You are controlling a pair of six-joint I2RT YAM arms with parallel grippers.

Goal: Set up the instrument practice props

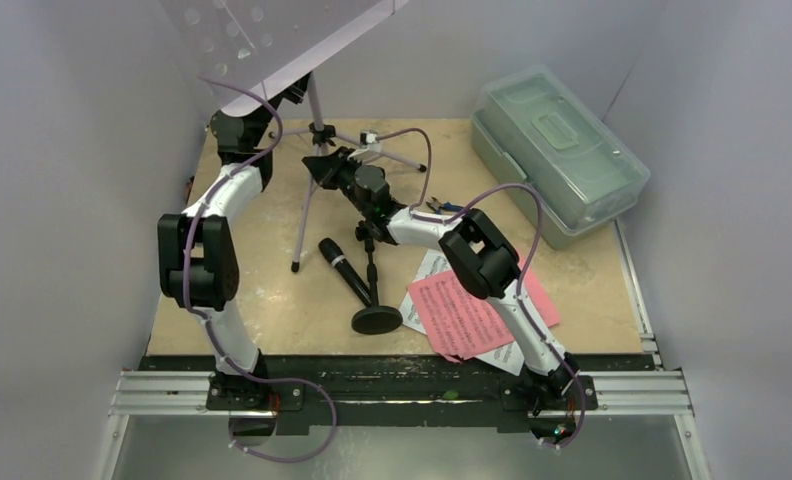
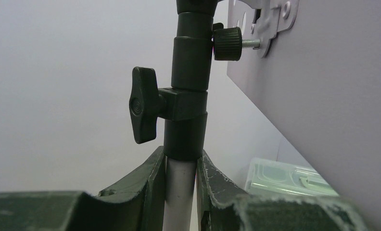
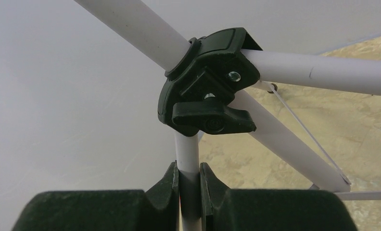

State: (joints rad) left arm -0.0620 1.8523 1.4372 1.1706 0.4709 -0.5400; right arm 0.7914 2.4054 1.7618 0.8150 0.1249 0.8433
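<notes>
The lavender music stand (image 1: 315,100) stands at the back of the table, its hole-punched tray (image 1: 272,35) tilted overhead. My left gripper (image 2: 180,185) is shut on the stand's pole (image 2: 179,202), just under the black clamp collar (image 2: 186,120). My right gripper (image 3: 189,192) is shut on a lavender tube (image 3: 187,154) just below the black tripod hub (image 3: 203,96). The black microphone (image 1: 344,270) lies on the table beside the short mic stand, whose round base (image 1: 376,318) is tipped up on edge. Pink music sheets (image 1: 462,315) and white ones (image 1: 427,268) lie under the right arm.
A clear lidded plastic box (image 1: 557,150) sits at the back right. Blue-handled pliers (image 1: 437,208) lie just behind the right forearm. The stand's legs (image 1: 397,157) spread over the back of the table. Grey walls close in left, right and behind.
</notes>
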